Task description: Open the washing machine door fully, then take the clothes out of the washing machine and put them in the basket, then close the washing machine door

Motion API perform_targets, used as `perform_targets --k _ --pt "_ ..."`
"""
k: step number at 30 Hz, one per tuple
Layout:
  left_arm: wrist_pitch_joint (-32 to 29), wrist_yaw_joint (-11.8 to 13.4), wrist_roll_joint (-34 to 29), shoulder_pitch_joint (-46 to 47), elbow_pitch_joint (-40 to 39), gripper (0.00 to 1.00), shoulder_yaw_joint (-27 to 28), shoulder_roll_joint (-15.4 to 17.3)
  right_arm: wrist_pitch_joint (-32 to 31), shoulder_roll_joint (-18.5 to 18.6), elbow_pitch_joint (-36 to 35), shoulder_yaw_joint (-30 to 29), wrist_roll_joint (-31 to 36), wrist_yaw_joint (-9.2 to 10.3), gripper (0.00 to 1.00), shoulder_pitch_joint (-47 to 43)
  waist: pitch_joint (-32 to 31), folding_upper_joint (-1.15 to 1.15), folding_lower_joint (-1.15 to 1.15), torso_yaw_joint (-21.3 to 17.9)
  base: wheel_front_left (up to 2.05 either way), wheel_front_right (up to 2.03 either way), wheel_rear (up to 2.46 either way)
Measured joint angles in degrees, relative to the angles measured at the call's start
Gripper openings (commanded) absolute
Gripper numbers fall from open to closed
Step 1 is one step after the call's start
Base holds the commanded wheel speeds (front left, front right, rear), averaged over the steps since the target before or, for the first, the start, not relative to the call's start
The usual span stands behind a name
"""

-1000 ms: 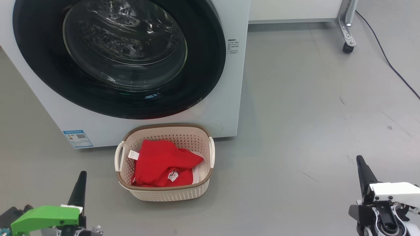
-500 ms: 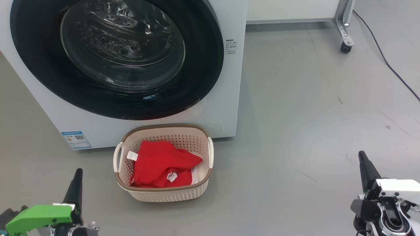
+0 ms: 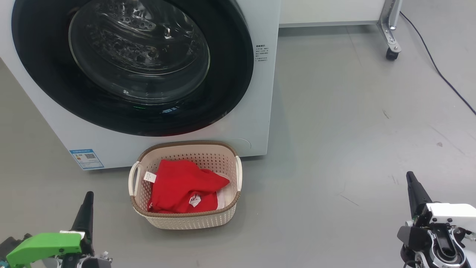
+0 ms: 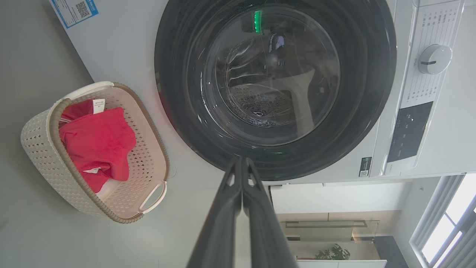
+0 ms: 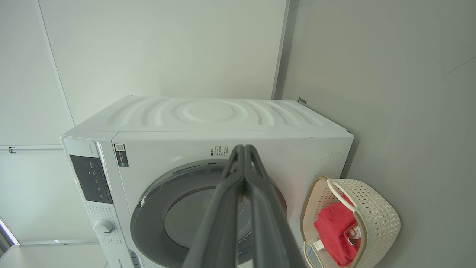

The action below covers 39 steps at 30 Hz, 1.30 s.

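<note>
The washing machine door (image 3: 137, 63), a black ring around bulging glass, lies closed against the front of the white washing machine (image 3: 256, 123). The basket (image 3: 186, 143) stands on the floor (image 3: 334, 149) just before the machine, below the door, holding the red clothes (image 3: 182, 184). The left gripper (image 3: 89, 195) and right gripper (image 3: 410, 176) hang farther out from the machine, fingers clenched together, grasping nothing.

White washing machine (image 3: 257, 126); glossy black ring, clear glass on washing machine door (image 3: 231, 69); blue label sticker (image 3: 86, 158). Basket (image 3: 186, 219) cream, diamond-perforated sides, brown woven-look rim, white handles. Clothes (image 3: 178, 186) bright red, small white tags. Floor (image 3: 334, 130) plain grey. Left pincer (image 3: 88, 196) dark, green housing; right pincer (image 3: 410, 177) dark, white housing.
</note>
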<state>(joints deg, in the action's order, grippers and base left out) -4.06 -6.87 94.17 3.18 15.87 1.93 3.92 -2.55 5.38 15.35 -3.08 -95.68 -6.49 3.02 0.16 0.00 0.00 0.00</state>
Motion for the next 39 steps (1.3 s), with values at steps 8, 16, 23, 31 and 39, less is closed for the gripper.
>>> perform_targets --k 8,16,23,31,39 --pt "0.00 0.00 0.00 0.02 0.04 0.00 0.03 -0.01 -0.01 -0.02 0.13 -0.03 0.00 -0.01 0.00 0.03 0.00 0.00 0.00 0.00 0.00 0.00 0.00" --pt "-0.01 0.00 0.00 0.03 0.08 0.00 0.05 -0.02 -0.01 -0.04 0.22 -0.07 0.00 -0.02 0.00 0.05 -0.01 0.00 0.00 0.00 0.00 0.00 0.00" --pt "-0.01 0.00 0.00 0.04 0.12 0.00 0.08 -0.03 -0.16 -0.05 0.32 -0.11 0.00 -0.18 0.00 0.06 -0.01 0.00 0.00 0.00 0.00 0.00 0.00" --pt "-0.19 0.00 0.00 0.04 0.15 0.00 0.10 -0.05 -0.16 -0.07 0.42 -0.14 0.00 -0.18 0.00 0.07 -0.02 0.00 0.00 0.00 0.00 0.00 0.00" --pt "-0.26 0.00 0.00 0.04 0.20 0.00 0.12 -0.09 -0.16 -0.08 0.47 -0.20 0.00 -0.19 0.00 0.07 -0.02 0.00 0.00 0.00 0.00 0.00 0.00"
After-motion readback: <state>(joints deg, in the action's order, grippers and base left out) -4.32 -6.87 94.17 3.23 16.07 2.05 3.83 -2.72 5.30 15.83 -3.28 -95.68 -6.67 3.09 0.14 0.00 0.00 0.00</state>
